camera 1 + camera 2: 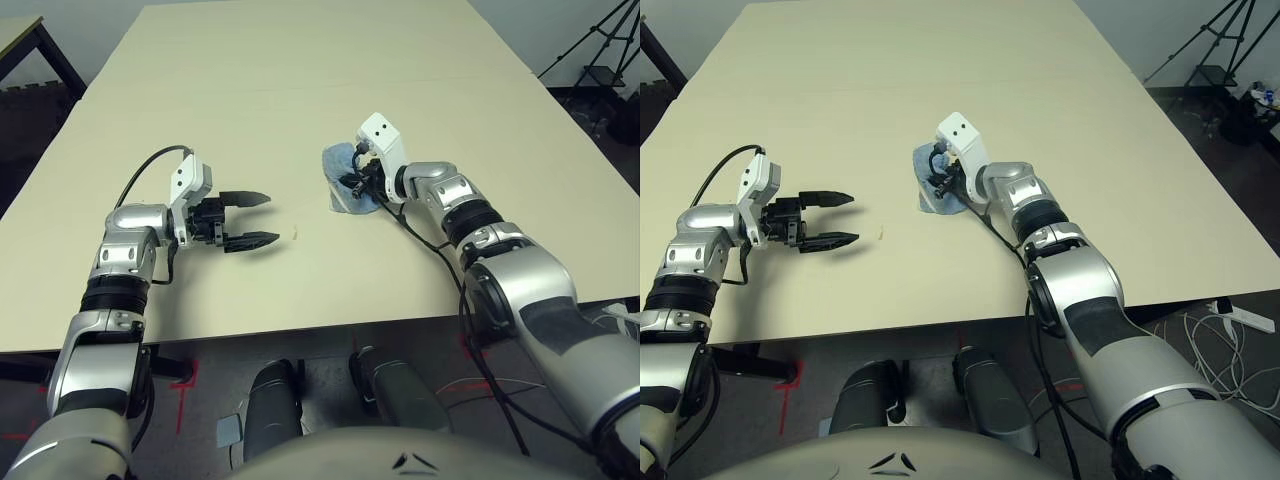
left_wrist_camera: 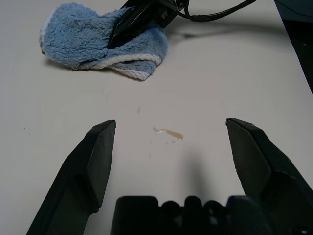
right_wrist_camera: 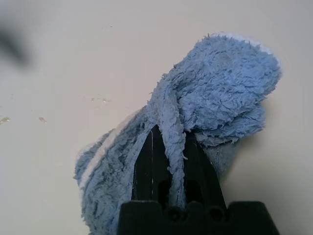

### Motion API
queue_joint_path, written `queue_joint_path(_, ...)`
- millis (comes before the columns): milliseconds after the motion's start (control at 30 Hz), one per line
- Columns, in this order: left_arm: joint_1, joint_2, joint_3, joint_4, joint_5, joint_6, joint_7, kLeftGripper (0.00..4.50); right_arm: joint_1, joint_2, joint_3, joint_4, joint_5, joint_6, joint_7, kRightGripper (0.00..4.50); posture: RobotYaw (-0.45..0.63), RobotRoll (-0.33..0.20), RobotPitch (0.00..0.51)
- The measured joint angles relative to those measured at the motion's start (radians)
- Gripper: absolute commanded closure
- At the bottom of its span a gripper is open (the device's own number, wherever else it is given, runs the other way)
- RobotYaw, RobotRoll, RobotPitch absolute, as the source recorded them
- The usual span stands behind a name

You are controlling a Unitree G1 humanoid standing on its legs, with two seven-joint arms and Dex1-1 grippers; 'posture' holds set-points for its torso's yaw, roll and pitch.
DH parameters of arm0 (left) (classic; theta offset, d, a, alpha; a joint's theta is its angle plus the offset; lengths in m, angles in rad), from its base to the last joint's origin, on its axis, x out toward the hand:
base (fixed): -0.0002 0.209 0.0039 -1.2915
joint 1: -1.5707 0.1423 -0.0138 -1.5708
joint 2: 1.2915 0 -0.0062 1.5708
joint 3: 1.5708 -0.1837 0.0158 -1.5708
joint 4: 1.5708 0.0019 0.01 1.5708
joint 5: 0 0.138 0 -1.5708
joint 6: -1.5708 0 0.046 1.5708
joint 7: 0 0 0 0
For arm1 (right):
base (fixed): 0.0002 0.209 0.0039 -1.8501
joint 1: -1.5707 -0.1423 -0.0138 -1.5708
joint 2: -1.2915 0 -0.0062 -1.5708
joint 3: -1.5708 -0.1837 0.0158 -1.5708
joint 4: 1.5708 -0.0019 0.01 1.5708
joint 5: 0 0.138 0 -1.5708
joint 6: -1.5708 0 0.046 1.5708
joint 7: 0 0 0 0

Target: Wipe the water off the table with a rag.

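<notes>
1. The rag (image 1: 350, 180) is soft light blue terry with a fuzzy pile and a white stitched edge, bunched into a rumpled lump with folds, not lying flat; it sits on the table (image 1: 300, 60) near the middle, toward the robot's right
2. The right pincer (image 3: 168, 147) is clamped on the rag: its two black fingers are pressed close together with a strip of cloth pinched between them, and the rest of the cloth bulges up and over the fingertips, hiding them
3. The left pincer (image 1: 255, 218) hangs just above the table on the robot's left, its two tapered black fingers (image 2: 95, 152) spread wide apart and holding nothing
4. The water (image 2: 168, 132) is a small thin orange-brown streak with a few tiny specks beside it, lying on the bare top between the left pincer and the rag, apart from both
5. More faint droplets (image 3: 98, 100) dot the top near the rag in the right wrist view; they are too small to make out in shape
6. The table top is smooth, matte, pale beige; its far right corner is cut off by the frame
</notes>
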Motion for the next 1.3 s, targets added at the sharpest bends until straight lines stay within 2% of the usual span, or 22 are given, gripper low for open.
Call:
queue_joint_path(333,-0.025,-0.016,-0.003,0.045,0.005,-0.010,0.000,0.00,0.007,-0.207,0.013,0.001,-0.036,-0.003,0.018,4.48,-0.32,0.000,0.114)
queue_joint_path(700,-0.056,-0.035,-0.009,0.066,0.009,-0.026,-0.001,0.00,0.100,-0.408,0.010,-0.031,-0.047,0.012,0.040,4.48,-0.33,0.000,0.115)
queue_joint_path(867,-0.056,-0.039,-0.010,0.081,0.013,-0.032,-0.003,0.00,0.142,-0.451,-0.010,-0.062,-0.037,0.027,0.047,4.48,-0.34,0.000,0.116)
queue_joint_path(1133,-0.061,-0.050,-0.012,0.087,0.020,-0.038,-0.007,0.00,0.150,-0.462,-0.110,-0.187,0.097,0.162,0.115,4.48,-0.35,0.000,0.116)
queue_joint_path(1300,-0.083,-0.053,-0.018,0.104,0.022,-0.044,-0.008,0.00,0.132,-0.541,-0.131,-0.266,0.132,0.242,0.165,4.48,-0.37,0.000,0.111)
